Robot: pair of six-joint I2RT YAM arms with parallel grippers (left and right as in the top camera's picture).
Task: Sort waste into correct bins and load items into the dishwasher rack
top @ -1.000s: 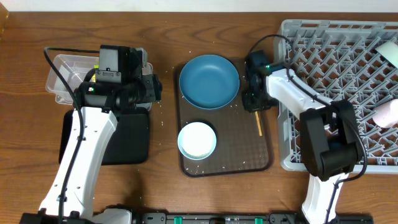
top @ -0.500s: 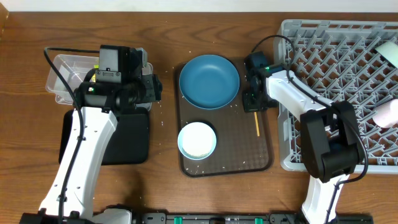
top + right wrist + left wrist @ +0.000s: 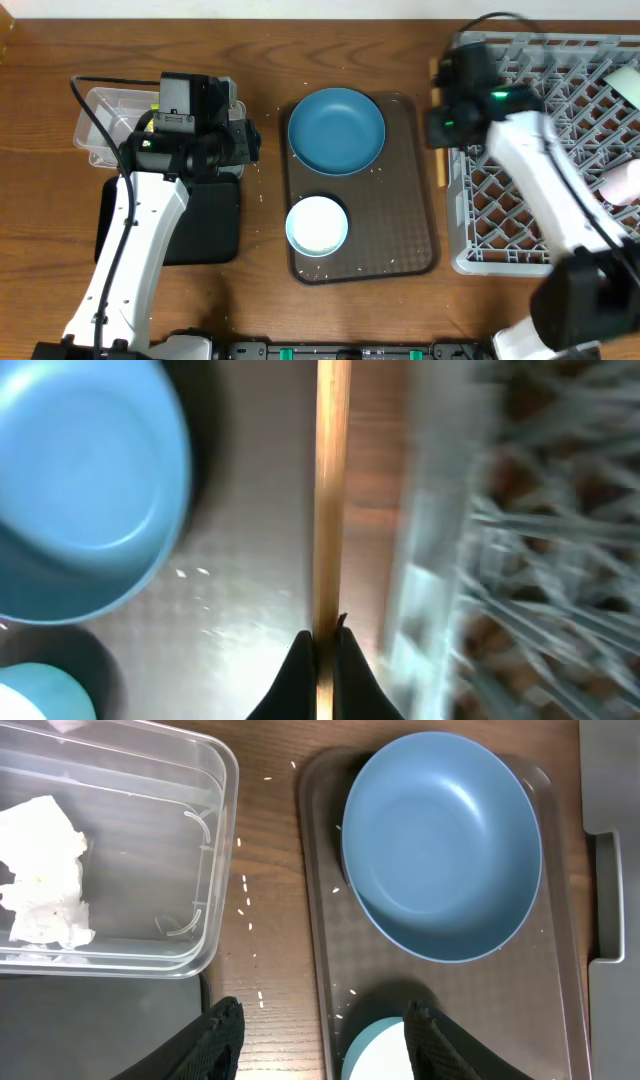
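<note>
Left claw hangs spread open; right claw is pinched tight.

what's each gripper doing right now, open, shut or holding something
Left gripper: open, holding nothing.
Right gripper: closed on the thin wooden stick.

Top-down overhead, two close downward wrist views; common ground: blue dish.
</note>
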